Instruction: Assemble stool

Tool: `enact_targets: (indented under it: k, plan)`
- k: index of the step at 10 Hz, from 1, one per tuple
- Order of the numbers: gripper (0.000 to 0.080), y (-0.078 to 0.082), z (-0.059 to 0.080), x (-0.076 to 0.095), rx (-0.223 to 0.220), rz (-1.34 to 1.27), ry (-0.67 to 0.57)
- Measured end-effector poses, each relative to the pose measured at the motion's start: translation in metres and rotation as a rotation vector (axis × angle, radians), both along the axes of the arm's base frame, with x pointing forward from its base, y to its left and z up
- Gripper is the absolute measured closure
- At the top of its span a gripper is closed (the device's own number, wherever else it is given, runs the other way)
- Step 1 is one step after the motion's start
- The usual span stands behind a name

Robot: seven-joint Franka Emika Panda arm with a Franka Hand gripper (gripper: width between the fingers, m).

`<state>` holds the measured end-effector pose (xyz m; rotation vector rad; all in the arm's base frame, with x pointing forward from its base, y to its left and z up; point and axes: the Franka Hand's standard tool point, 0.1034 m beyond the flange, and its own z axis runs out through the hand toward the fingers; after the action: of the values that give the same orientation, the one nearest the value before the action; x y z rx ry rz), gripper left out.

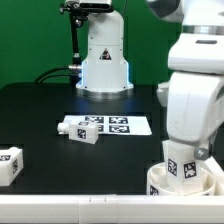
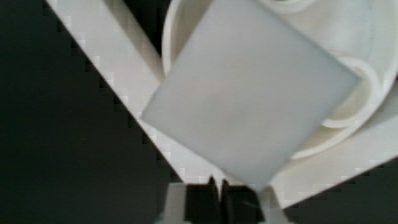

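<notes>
Nearest, at the exterior view's right, a thick round white plastic stool seat [image 1: 158, 183] sits on the black table [image 1: 40, 110] with a short chunky white plastic leg [image 1: 184, 167] standing in it. The gripper [image 2: 214, 196] is closed tight just by that leg, clasping nothing visible. The parts look stiff, light and slick, best pinched across a leg's flat opposite faces. Farther off, a second leg [image 1: 8, 165] lies at the left edge and a third leg [image 1: 80, 128] lies beside the marker board [image 1: 125, 127]; there is no readable writing, only black-and-white square tags.

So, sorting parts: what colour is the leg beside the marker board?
The leg is white with a black-and-white tag; exterior view.
</notes>
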<state>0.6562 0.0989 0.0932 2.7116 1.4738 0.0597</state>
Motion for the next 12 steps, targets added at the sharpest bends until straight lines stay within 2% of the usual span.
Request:
enact_targets:
  k: [1, 2, 3, 4, 5, 6, 7, 8, 9, 10, 12]
  plan:
    - [0.0798, -0.007, 0.008, 0.003, -0.004, 0.058, 0.004]
    - [0.0685, -0.015, 0.012, 0.006, -0.01, 0.122, 0.01]
    - [0.0685, -0.016, 0.01, 0.005, -0.014, 0.132, 0.01]
    - [0.0504, -0.016, 0.01, 0.005, -0.013, 0.13, 0.011]
    - [0.0368, -0.016, 0.01, 0.005, -0.012, 0.121, 0.009]
    - [0.0368, -0.013, 0.012, 0.006, 0.014, -0.008, -0.03]
    - [0.0207, -0.012, 0.012, -0.001, 0.04, -0.123, -0.015]
    - [0.0166, -0.014, 0.014, -0.003, 0.072, -0.21, 0.01]
    - [0.0166, -0.016, 0.014, -0.002, 0.101, -0.268, 0.005]
    - [0.0153, -0.022, 0.012, 0.0, 0.101, -0.228, -0.019]
    - [0.0151, -0.02, 0.012, 0.0, 0.1, -0.237, -0.016]
